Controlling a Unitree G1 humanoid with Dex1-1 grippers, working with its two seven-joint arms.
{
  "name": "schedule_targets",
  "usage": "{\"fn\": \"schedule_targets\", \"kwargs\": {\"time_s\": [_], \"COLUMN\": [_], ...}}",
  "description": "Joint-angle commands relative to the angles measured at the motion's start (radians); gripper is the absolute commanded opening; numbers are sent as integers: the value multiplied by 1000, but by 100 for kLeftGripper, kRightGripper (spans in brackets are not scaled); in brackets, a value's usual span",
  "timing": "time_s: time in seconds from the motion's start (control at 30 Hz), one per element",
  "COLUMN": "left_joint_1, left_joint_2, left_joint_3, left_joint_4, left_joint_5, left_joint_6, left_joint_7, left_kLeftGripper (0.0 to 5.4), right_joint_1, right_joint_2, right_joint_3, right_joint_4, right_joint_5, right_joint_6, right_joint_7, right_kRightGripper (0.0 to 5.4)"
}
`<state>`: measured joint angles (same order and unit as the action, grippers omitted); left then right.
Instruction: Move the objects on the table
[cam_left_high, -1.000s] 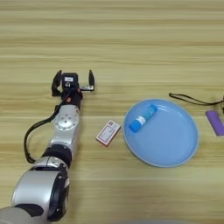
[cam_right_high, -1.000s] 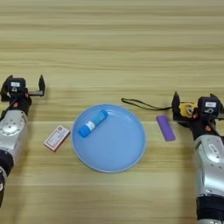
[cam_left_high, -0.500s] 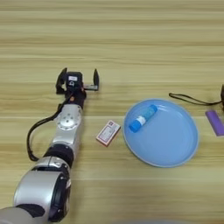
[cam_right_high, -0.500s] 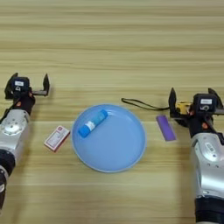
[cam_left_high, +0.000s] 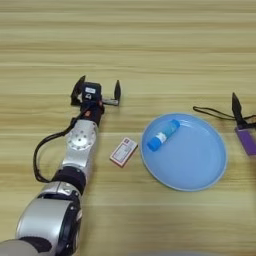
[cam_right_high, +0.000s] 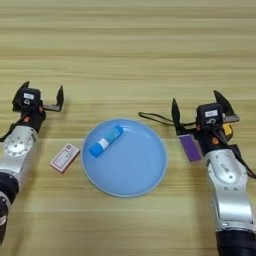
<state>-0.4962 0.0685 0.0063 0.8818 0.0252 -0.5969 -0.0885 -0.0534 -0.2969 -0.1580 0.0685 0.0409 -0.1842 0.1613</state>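
A blue tube (cam_right_high: 106, 140) with a white label lies inside the round blue plate (cam_right_high: 130, 170). Left of the plate, a flat red-and-white box (cam_left_high: 123, 151) rests on the table (cam_left_high: 150, 45). My left gripper (cam_left_high: 97, 89) is open above and left of the box, holding nothing. At the right, my open right gripper (cam_right_high: 197, 106) hovers over the tape measure (cam_right_high: 228, 131). Only a bit of its yellow shows behind the wrist. Its black strap (cam_right_high: 155, 118) trails left toward the plate.
A flat purple item (cam_right_high: 189, 147) lies between the plate and my right wrist. The left arm's black cable (cam_left_high: 40, 150) loops out over the table beside the forearm.
My right gripper has moved left and slightly up the picture, over the tape measure. My left gripper has edged right. The objects have not moved.
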Motion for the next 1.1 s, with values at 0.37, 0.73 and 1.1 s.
{"fn": "schedule_targets", "kwargs": {"time_s": [0.37, 0.73, 1.1], "left_joint_1": [255, 324, 372], "left_joint_2": [12, 34, 54], "left_joint_3": [-183, -284, -383], "left_joint_4": [-590, -690, -797], "left_joint_5": [-31, -27, 22], "left_joint_6": [335, 456, 627], "left_joint_7": [-291, -388, -423], "left_kLeftGripper": [540, 540, 540], "right_joint_1": [-35, -66, -67], "right_joint_2": [3, -13, 0], "right_joint_3": [-29, -137, -131], "right_joint_4": [54, 129, 130], "right_joint_5": [7, 44, 41], "right_joint_6": [19, 44, 45], "right_joint_7": [-32, -105, -115], "right_kRightGripper": [538, 538, 538]}}
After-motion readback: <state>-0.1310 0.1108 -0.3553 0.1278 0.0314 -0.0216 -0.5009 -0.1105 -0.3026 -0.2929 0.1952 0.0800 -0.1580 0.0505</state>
